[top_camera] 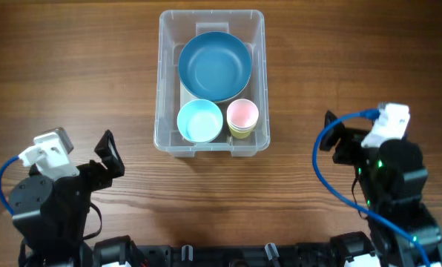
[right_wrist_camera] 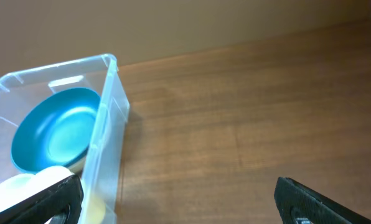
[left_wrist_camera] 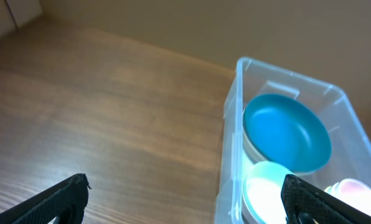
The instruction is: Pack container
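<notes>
The clear plastic container (top_camera: pixel 164 89) stands at the table's back centre. Inside it lie a large teal bowl (top_camera: pixel 214 66), a small light blue bowl (top_camera: pixel 199 120) and a pink cup (top_camera: pixel 242 113) stacked in a yellow one. My left gripper (top_camera: pixel 110 154) is open and empty at the front left, apart from the container. My right gripper (top_camera: pixel 332 141) is open and empty at the front right. The left wrist view shows the container (left_wrist_camera: pixel 230 137) and teal bowl (left_wrist_camera: pixel 286 132) at right, beyond the open fingers (left_wrist_camera: pixel 185 202). The right wrist view shows the container (right_wrist_camera: pixel 108 130) at left, with open fingers (right_wrist_camera: pixel 176 202).
Bare wooden table (top_camera: pixel 73 67) lies on both sides of the container. Blue cables (top_camera: pixel 321 167) loop beside the right arm and beside the left arm base (top_camera: pixel 6 185).
</notes>
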`<state>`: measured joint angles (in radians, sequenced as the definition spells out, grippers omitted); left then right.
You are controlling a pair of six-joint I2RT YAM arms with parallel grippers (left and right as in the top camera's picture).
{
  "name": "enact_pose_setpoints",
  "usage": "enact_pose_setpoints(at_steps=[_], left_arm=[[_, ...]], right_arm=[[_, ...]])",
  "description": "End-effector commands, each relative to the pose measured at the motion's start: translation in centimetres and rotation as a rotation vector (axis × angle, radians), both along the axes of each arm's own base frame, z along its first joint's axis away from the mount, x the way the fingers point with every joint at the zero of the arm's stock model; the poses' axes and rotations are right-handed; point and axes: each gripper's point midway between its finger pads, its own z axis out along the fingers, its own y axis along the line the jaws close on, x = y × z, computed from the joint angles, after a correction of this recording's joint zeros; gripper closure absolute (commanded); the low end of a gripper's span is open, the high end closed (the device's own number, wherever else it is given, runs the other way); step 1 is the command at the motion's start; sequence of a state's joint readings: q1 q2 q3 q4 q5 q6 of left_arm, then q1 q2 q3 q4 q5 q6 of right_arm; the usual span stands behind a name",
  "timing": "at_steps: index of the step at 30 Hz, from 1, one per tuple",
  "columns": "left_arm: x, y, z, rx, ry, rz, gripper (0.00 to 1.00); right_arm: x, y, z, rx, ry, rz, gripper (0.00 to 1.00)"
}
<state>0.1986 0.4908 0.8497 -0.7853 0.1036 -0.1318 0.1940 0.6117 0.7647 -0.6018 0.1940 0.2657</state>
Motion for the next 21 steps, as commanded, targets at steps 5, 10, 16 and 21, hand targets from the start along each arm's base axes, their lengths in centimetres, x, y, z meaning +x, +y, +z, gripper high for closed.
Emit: enact_pose_setpoints(at_steps=[5,10,16,21], left_arm=[[-0.2,-0.5,-3.6,-0.024,0.138,-0.031,0.00],[-0.9,-0.6,-4.6,-0.034,0.186,-0.031,0.00],[-0.9,-0.6,-4.6,-0.034,0.186,-0.031,0.00],[-0.9,-0.6,-4.6,-0.034,0.186,-0.031,0.00]], right_arm=[[-1.4,-0.9,-2.8,-0.014,0.074,-0.047,0.00],[-0.9,-0.8,-3.9,-0.025,0.122,-0.047,0.00],[-3.0,-1.3,-5.9,-0.061,0.222,-0.040,0.00],[-6.3,-1.7,-3.9,-0.021,-0.062,-0.016,0.00]])
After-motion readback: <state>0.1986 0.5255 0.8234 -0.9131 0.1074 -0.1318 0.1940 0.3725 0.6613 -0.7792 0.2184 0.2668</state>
